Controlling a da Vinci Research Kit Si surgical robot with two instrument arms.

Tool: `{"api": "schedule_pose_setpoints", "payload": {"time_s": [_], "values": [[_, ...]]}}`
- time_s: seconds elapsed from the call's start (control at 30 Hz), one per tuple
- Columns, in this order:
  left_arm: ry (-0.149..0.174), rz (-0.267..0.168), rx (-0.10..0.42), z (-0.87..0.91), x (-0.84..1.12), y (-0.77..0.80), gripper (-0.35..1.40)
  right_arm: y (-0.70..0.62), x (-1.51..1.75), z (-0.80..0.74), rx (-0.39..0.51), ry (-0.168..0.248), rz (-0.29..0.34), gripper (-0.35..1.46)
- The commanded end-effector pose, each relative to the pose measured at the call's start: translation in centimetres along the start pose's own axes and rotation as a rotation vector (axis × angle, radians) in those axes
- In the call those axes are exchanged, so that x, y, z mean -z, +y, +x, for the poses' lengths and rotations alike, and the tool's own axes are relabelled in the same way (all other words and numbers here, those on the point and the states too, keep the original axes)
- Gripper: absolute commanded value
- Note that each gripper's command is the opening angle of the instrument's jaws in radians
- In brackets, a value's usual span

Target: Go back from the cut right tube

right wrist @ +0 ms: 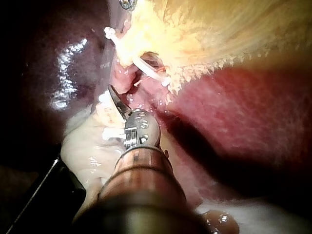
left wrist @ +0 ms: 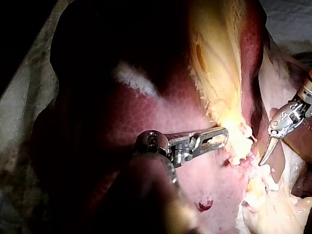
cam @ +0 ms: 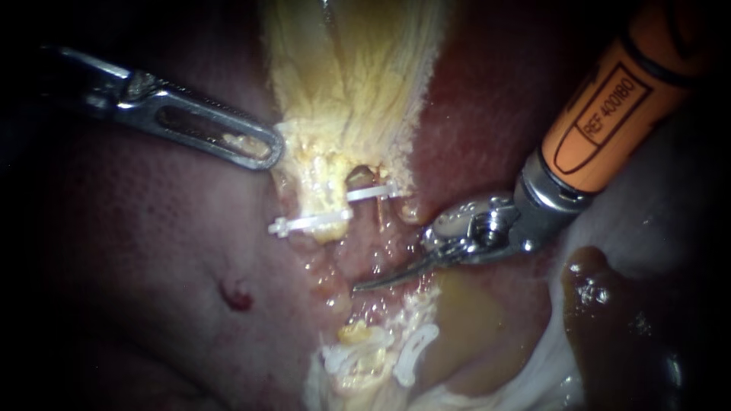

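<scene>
Clip (cam: 312,221) near right instrument (cam: 381,281)

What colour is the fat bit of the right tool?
My right instrument's sleeve is orange with black lines; the endoscope view shows it best.

Open liver (cam: 487,99) rightward (clip (cam: 312,221) obstructs left).

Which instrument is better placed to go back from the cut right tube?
Right: the right instrument, blades shut, lies near the clip and holds nothing. The left instrument rests farther off, at the yellow tissue.
</scene>
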Motion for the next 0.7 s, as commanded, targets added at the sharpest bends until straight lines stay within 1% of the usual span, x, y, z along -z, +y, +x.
{"api": "schedule_pose_setpoints", "payload": {"time_s": [0.03, 0.3, 0.37, 0.4, 0.43, 0.5, 0.53, 0.63, 0.7], "values": [[-0.001, -0.001, 0.000, 0.00, 0.00, 0.01, -0.35, 0.00, 0.00, 0.00, 0.000, 0.000, 0.000, -0.35], [-0.001, -0.001, 0.000, 0.00, 0.00, 0.02, -0.35, 0.00, 0.01, 0.00, 0.000, 0.002, 0.003, -0.35], [-0.001, -0.001, 0.000, 0.00, 0.00, 0.02, -0.35, -0.01, 0.01, 0.00, 0.001, 0.013, 0.003, -0.35], [-0.001, -0.001, 0.000, 0.00, 0.00, 0.02, -0.35, -0.01, 0.01, 0.00, 0.002, 0.026, -0.006, -0.30], [-0.001, -0.001, 0.000, 0.00, 0.00, 0.02, -0.35, -0.01, 0.01, 0.00, 0.002, 0.038, -0.012, 0.14], [-0.001, -0.001, 0.000, 0.00, 0.00, 0.02, -0.35, -0.02, 0.01, 0.00, 0.003, 0.057, -0.029, 0.67], [-0.001, -0.001, 0.000, 0.00, 0.00, 0.02, -0.35, -0.03, 0.00, 0.00, 0.002, 0.071, -0.049, 0.96], [0.000, -0.001, 0.000, 0.00, 0.00, 0.02, -0.35, -0.04, -0.01, 0.02, -0.003, 0.105, -0.097, 1.31], [0.000, -0.001, 0.000, 0.00, 0.00, 0.03, -0.35, -0.04, -0.02, 0.03, 0.003, 0.116, -0.115, 1.38]]}}
